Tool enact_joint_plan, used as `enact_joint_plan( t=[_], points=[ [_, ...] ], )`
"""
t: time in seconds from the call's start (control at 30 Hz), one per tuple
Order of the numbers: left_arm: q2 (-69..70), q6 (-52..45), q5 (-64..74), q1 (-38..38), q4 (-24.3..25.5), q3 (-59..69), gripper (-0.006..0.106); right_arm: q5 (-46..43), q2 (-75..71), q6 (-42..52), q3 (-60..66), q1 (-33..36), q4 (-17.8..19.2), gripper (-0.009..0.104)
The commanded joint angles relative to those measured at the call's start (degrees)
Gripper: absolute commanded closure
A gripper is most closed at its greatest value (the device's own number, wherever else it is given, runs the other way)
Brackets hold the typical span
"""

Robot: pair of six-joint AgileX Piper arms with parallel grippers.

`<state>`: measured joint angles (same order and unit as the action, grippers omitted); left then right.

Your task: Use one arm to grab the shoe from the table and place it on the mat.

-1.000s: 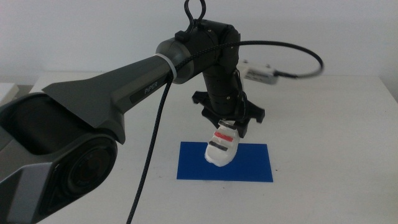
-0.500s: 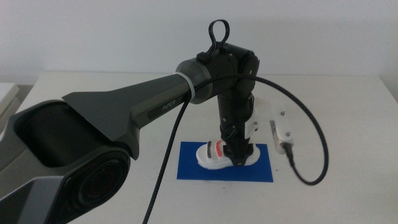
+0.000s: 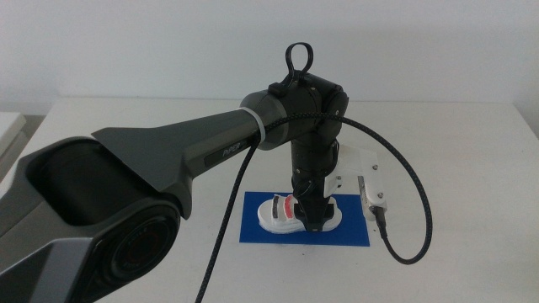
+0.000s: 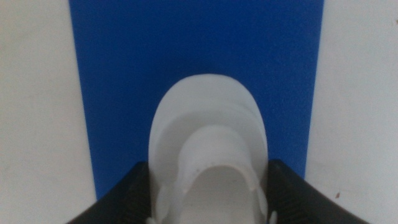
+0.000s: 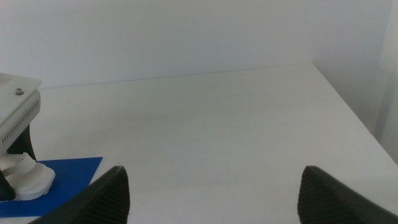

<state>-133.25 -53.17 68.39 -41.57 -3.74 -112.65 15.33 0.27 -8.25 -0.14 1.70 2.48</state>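
Observation:
The left arm (image 3: 194, 151) reaches in from the left and points its gripper (image 3: 310, 220) straight down. The gripper is shut on the white shoe (image 3: 278, 215), whose red and black straps show beside the jaws. The shoe sits low on the dark blue mat (image 3: 345, 231), near its middle. In the left wrist view the shoe (image 4: 208, 143) lies between the two dark jaws, which press its sides, with the mat (image 4: 124, 74) beneath it. The right gripper (image 5: 211, 193) is open and empty, off to the side over the table; its view shows a corner of the mat (image 5: 68, 171) and the shoe (image 5: 28, 177).
The white table (image 3: 455, 151) surrounds the mat. The left arm's black cable (image 3: 417, 227) loops over the table to the right of the mat, below its white wrist camera (image 3: 370, 189). The table's right edge (image 5: 354, 118) shows in the right wrist view.
The left gripper has swung round and lowered the shoe from a tilted hold above the mat to a low position on it. The cable loop has dropped to the right.

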Motion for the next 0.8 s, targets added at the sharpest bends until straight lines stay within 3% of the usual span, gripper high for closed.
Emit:
enact_joint_plan(
  t=[0.0,0.17,0.37,0.47,0.6,0.77],
  points=[
    [-0.6,-1.0,-0.3,-0.1,-0.2,0.0,0.048,-0.4,-0.3,0.3,0.1,0.0,0.3,0.016],
    [-0.5,-0.8,0.8,-0.1,0.5,0.0,0.008,-0.4,-0.3,0.3,0.1,0.0,0.3,0.016],
    [4.9,2.7,1.6,0.4,2.7,0.0,0.007,-0.4,-0.3,0.3,0.1,0.0,0.3,0.016],
    [11.2,11.2,1.6,2.3,3.1,0.0,0.007,-0.4,-0.3,0.3,0.1,0.0,0.3,0.016],
    [21.5,24.9,1.6,7.4,-2.7,1.9,0.007,-0.4,-0.3,0.3,0.1,0.0,0.3,0.016],
    [37.5,37.4,1.6,14.8,0.7,15.8,0.007,-0.4,-0.3,0.3,0.1,0.0,0.3,0.016]
  ],
)
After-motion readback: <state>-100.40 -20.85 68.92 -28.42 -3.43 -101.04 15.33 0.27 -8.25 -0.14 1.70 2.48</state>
